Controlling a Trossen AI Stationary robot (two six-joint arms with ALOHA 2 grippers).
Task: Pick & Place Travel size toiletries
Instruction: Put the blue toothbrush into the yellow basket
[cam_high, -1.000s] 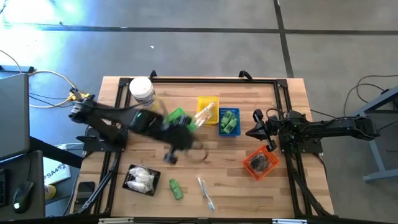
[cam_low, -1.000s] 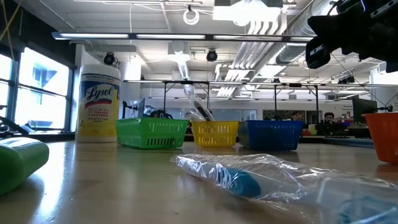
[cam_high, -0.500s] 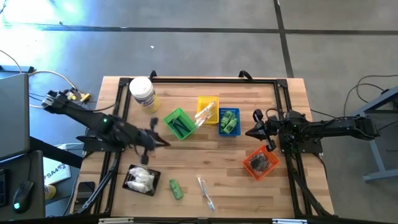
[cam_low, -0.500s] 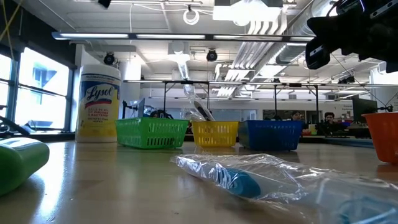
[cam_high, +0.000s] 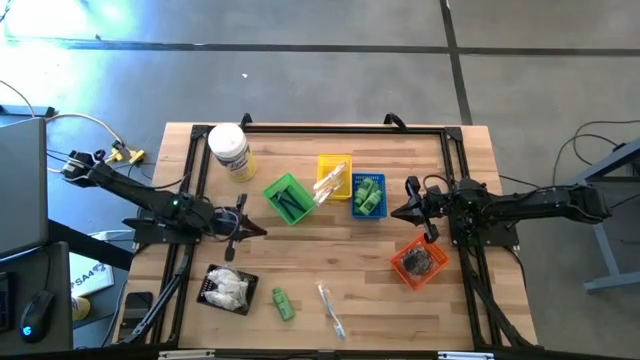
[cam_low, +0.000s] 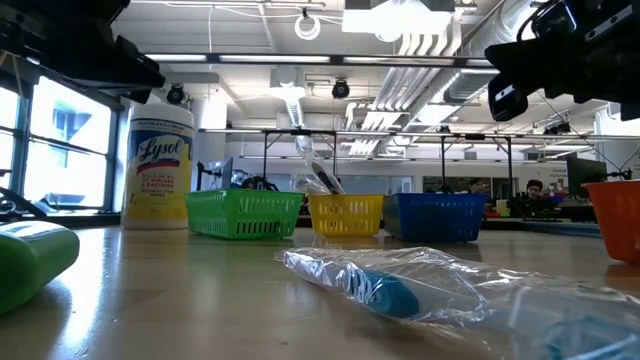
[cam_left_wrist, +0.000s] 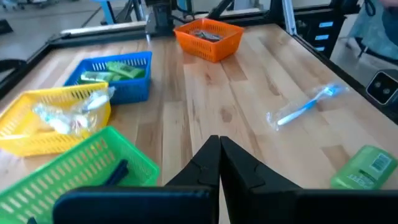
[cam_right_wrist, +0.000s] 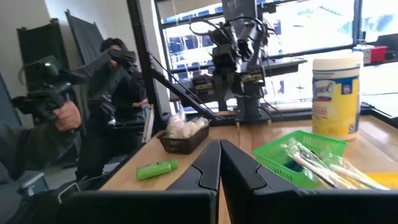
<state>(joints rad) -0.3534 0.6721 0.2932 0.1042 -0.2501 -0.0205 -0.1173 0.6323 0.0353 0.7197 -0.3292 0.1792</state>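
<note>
Toiletries still loose on the table: we count two, a green bottle (cam_high: 283, 303) and a clear-wrapped toothbrush (cam_high: 330, 310), both near the front edge, well apart from the baskets. Green basket (cam_high: 288, 198) holds thin black pieces. Left claw (cam_high: 241, 229) has swung back from the green basket to the table's left side, shut and empty; we judge one drop finished. Right claw (cam_high: 408, 211) waits right, shut, empty, beside the orange basket (cam_high: 418, 261).
</note>
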